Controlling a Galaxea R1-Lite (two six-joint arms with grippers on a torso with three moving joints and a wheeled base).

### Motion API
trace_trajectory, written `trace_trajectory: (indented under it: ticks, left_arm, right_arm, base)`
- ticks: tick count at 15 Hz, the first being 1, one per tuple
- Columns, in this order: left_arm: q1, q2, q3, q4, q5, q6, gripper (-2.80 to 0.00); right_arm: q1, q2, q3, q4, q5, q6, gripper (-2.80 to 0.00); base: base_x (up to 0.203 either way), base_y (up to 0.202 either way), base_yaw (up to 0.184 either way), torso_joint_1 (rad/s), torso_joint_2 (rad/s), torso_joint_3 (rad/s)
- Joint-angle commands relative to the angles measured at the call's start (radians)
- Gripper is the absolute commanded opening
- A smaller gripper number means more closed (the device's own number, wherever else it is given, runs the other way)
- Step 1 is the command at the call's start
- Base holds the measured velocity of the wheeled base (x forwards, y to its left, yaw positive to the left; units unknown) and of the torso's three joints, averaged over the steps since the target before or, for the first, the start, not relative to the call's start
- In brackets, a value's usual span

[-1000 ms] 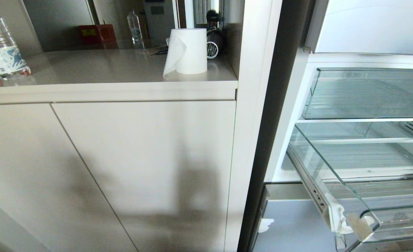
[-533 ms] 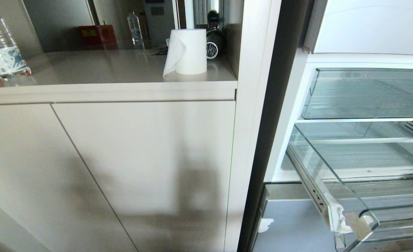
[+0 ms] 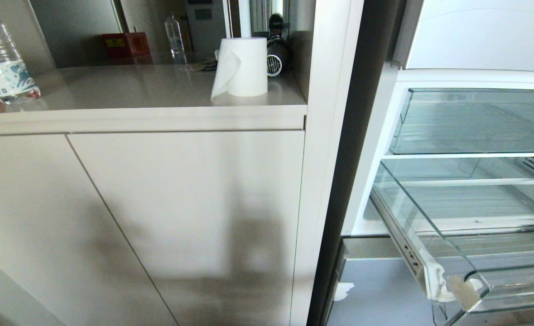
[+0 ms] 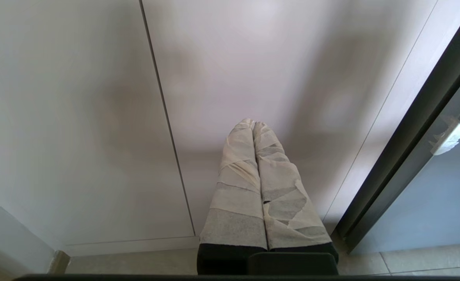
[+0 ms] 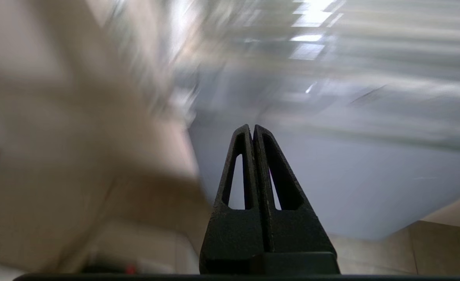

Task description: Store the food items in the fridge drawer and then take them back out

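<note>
The fridge drawer [image 3: 409, 213] is clear plastic and stands pulled out at the lower right of the head view, with white tape scraps [image 3: 445, 283] on its front corner. Nothing shows inside the part in view. The food items are out of view. Neither arm appears in the head view. My left gripper [image 4: 253, 124], with tape-wrapped fingers, is shut and empty, low down and pointing at a beige cabinet door [image 4: 272, 70]. My right gripper [image 5: 253, 127] is shut with nothing between its black fingers, and a blurred grey panel lies beyond it.
Another clear drawer [image 3: 475, 122] sits above the pulled-out one. A counter [image 3: 135, 90] to the left of the fridge holds a paper towel roll [image 3: 244, 65] and a water bottle [image 3: 2, 59]. Cabinet doors [image 3: 180, 203] fill the left and a dark fridge edge [image 3: 353, 158] runs down the middle.
</note>
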Motion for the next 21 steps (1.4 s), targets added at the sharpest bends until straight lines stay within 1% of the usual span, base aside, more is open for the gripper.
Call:
trace_trajectory:
  ticks: [1,2,4,6,7,8,9,11,13,16,17,18,19,21]
  left_arm:
    - [0.000,0.000,0.000,0.000,0.001,0.000,-2.80]
    - [0.000,0.000,0.000,0.000,0.001,0.000,-2.80]
    - [0.000,0.000,0.000,0.000,0.001,0.000,-2.80]
    - [0.000,0.000,0.000,0.000,0.000,0.000,-2.80]
    - [0.000,0.000,0.000,0.000,0.001,0.000,-2.80]
    - [0.000,0.000,0.000,0.000,0.001,0.000,-2.80]
    - [0.000,0.000,0.000,0.000,0.001,0.000,-2.80]
    - [0.000,0.000,0.000,0.000,0.001,0.000,-2.80]
    - [0.000,0.000,0.000,0.000,0.000,0.000,-2.80]
    - [0.000,0.000,0.000,0.000,0.001,0.000,-2.80]
    - [0.000,0.000,0.000,0.000,0.000,0.000,-2.80]
    - [0.000,0.000,0.000,0.000,0.001,0.000,-2.80]
    - [0.000,0.000,0.000,0.000,0.001,0.000,-2.80]
    - [0.000,0.000,0.000,0.000,0.001,-0.002,-2.80]
  right_arm:
    - [-0.002,-0.010,0.000,0.017,0.011,-0.021,-2.80]
    - [0.002,-0.010,0.000,0.017,0.012,-0.019,-2.80]
    - [0.058,-0.011,0.000,0.018,0.004,-0.020,-2.80]
    - [0.100,-0.012,0.000,0.036,-0.050,-0.011,-2.80]
    - [0.133,-0.012,0.000,0.058,-0.062,-0.019,-2.80]
    - [0.143,-0.013,0.000,0.066,-0.067,-0.021,-2.80]
    - [0.128,-0.014,0.000,0.066,-0.067,-0.015,-2.80]
    - [0.067,-0.013,0.001,0.067,-0.067,-0.026,-2.80]
    - [-0.015,-0.012,0.002,0.070,-0.068,-0.036,-2.80]
    - [-0.106,-0.045,0.001,0.071,-0.067,-0.040,-2.80]
    - [-0.120,-0.081,0.001,0.071,-0.063,-0.054,-2.80]
    - [-0.132,-0.110,0.001,0.073,-0.056,-0.085,-2.80]
    - [-0.138,-0.144,0.001,0.075,-0.054,-0.096,-2.80]
    - [-0.145,-0.255,0.000,0.073,-0.054,-0.091,-2.80]
  base:
    - [0.000,0.000,0.000,0.000,0.00,0.000]
    - [0.000,0.000,0.000,0.000,0.00,0.000]
    - [0.000,0.000,0.000,0.000,0.00,0.000]
    - [0.000,0.000,0.000,0.000,0.00,0.000]
    - [0.000,0.000,0.000,0.000,0.00,0.000]
    - [0.000,0.000,0.000,0.000,0.00,0.000]
    - [0.000,0.000,0.000,0.000,0.00,0.000]
    - [0.000,0.000,0.000,0.000,0.00,0.000]
    - [0.000,0.000,0.000,0.000,0.00,0.000]
    - [0.000,0.000,0.000,0.000,0.00,0.000]
    - [0.000,0.000,0.000,0.000,0.00,0.000]
    - [0.000,0.000,0.000,0.000,0.00,0.000]
    - [0.000,0.000,0.000,0.000,0.00,0.000]
    - [0.000,0.000,0.000,0.000,0.00,0.000]
